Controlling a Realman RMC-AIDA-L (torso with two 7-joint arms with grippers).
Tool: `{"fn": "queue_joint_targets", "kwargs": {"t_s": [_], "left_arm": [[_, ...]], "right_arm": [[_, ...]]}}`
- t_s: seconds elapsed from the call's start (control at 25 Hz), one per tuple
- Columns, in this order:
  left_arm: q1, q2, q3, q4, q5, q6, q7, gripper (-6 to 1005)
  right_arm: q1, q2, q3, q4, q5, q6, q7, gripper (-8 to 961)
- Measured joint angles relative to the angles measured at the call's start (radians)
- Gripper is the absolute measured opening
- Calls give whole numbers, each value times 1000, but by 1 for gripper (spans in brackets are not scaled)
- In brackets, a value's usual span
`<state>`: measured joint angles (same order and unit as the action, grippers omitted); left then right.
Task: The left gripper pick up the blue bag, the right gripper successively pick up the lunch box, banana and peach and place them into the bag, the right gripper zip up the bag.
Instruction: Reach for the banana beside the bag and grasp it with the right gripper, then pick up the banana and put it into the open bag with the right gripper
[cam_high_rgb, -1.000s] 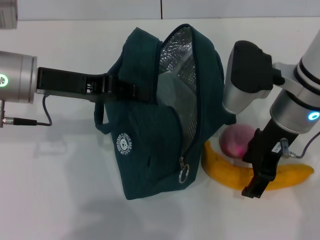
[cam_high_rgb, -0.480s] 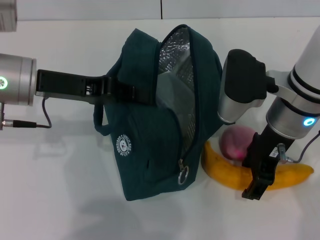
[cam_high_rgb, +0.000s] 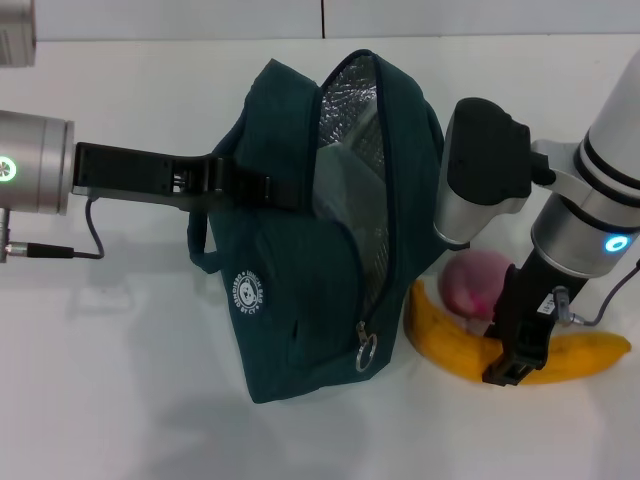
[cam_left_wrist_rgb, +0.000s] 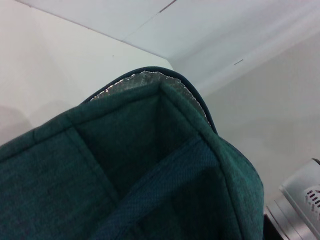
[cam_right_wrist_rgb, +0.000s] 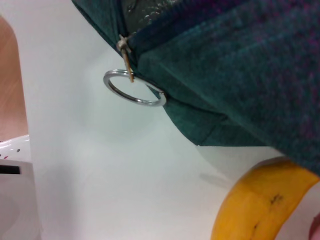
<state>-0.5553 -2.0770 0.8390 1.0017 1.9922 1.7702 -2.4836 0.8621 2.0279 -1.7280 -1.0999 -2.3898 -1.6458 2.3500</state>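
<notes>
I'm working over a plain white table (cam_high_rgb: 120, 400), smooth and matte, with soft grey shadows pooling on it. Along its far edge stands a pale wall (cam_high_rgb: 200, 18), split by one thin dark vertical seam (cam_high_rgb: 322, 18). The light is even and diffuse.

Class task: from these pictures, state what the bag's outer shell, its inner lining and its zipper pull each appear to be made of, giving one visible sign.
Blue bag shell: woven fabric, matte, its weave visible. Lining: probably foil, silvery and crinkled. Ring pull: likely metal, a thin shiny loop.
</notes>
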Motion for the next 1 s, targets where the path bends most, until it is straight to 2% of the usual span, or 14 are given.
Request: {"fn": "queue_joint_targets", "kwargs": {"t_s": [0.04, 0.28, 0.52, 0.6, 0.8, 0.92, 1.0], "left_arm": [[0, 0, 0, 0, 0, 0, 0, 31], [0, 0, 0, 0, 0, 1, 0, 31], [8, 6, 0, 0, -23, 3, 1, 32], [15, 9, 0, 0, -39, 6, 5, 32], [17, 11, 0, 0, -44, 6, 6, 31], [17, 11, 0, 0, -45, 6, 6, 32], [16, 11, 0, 0, -46, 6, 6, 32]], "right_arm": [[0, 0, 0, 0, 0, -1, 0, 523], [0, 0, 7, -11, 0, -31, 2, 407], [-7, -5, 48, -46, -9, -129, 1, 416], [-18, -8, 92, -69, -12, -159, -2, 419], [-52, -18, 316, -144, -12, -270, -17, 426], [-65, -34, 464, -169, -12, -337, -26, 430], [-78, -50, 516, -177, -12, -344, -26, 433]]}}
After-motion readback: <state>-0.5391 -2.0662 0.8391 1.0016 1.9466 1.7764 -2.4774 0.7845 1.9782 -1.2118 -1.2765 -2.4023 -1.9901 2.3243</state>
